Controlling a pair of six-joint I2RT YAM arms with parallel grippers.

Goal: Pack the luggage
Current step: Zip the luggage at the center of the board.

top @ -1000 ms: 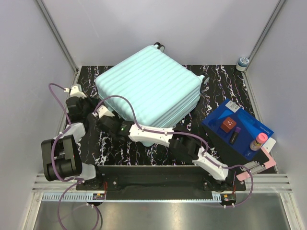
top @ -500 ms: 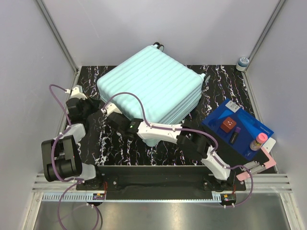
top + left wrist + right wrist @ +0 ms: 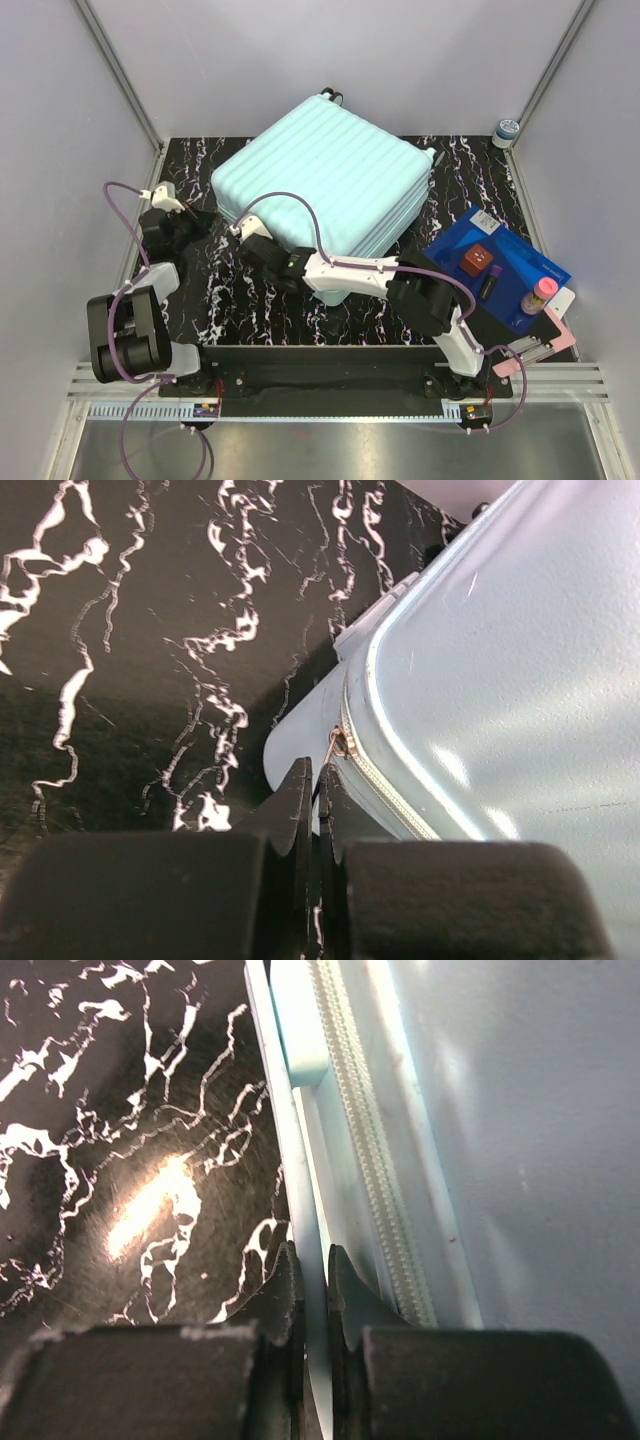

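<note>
Luggage (image 3: 330, 180) lies shut mid-table, just R of your L gripper (image 3: 315, 775), which is closed on what looks like the zip pull (image 3: 337, 745) at its L corner, while R gripper (image 3: 310, 1260) pinches its near-edge rim.

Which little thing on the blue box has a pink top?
The small bottle at the blue box's right edge. The block is reddish brown and the thin tube between them is dark purple.

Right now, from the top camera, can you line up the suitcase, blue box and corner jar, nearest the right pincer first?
1. The luggage: the right pincer grips its near-left edge.
2. The blue box: on the right side.
3. The jar: in the far-right corner.
</note>
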